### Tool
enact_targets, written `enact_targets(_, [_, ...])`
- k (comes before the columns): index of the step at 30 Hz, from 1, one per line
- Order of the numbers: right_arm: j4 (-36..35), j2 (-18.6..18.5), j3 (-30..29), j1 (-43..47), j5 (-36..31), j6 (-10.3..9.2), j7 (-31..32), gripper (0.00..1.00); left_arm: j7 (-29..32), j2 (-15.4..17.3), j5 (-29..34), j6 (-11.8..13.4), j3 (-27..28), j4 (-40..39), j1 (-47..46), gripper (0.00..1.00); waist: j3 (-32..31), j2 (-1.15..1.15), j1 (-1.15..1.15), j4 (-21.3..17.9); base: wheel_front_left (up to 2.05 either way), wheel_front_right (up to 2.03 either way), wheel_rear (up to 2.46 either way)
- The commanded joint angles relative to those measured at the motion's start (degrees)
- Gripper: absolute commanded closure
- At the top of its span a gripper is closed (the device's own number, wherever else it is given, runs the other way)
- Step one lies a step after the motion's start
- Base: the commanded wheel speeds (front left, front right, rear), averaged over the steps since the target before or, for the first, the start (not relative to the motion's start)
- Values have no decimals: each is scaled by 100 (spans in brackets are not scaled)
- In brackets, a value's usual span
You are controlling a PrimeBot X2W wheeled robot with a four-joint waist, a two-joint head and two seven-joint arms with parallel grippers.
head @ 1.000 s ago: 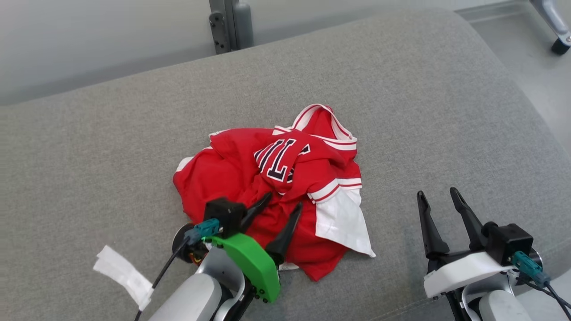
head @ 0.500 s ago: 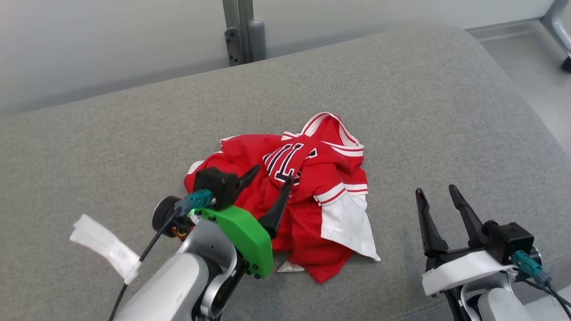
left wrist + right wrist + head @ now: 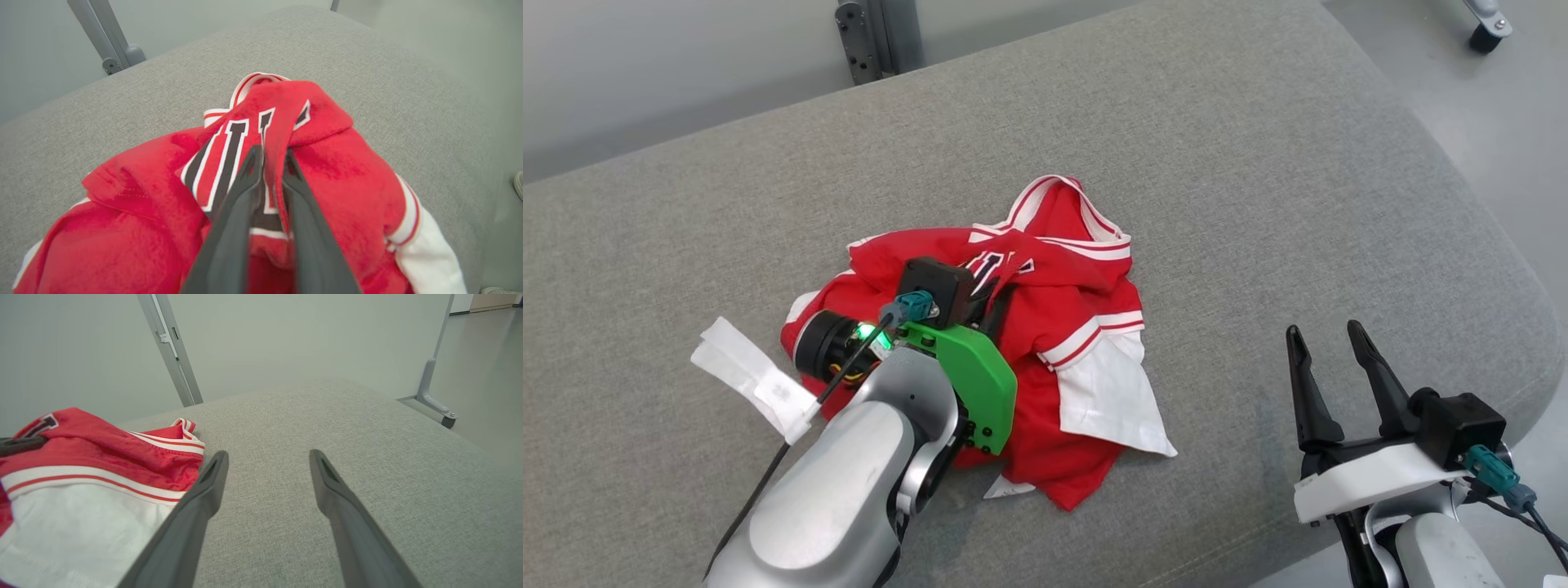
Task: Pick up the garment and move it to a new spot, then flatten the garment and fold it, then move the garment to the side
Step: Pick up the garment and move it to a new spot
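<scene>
- Pinching just one thin ridge of garment in left gripper — could slip out on lifting.
- Leaving right gripper wide, empty — no backup if dropped.

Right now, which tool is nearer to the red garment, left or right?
Left. The left tool pinches a fold of the garment; the right tool stands open beside it, apart.
</scene>
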Motion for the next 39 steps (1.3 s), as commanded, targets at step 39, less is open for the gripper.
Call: enact_targets(39, [55,-63,-44,242,-103,0,-6,0,-873,2609,-1117,-237,4042,-425,916,100,-257,0,0,1497,0,0,0])
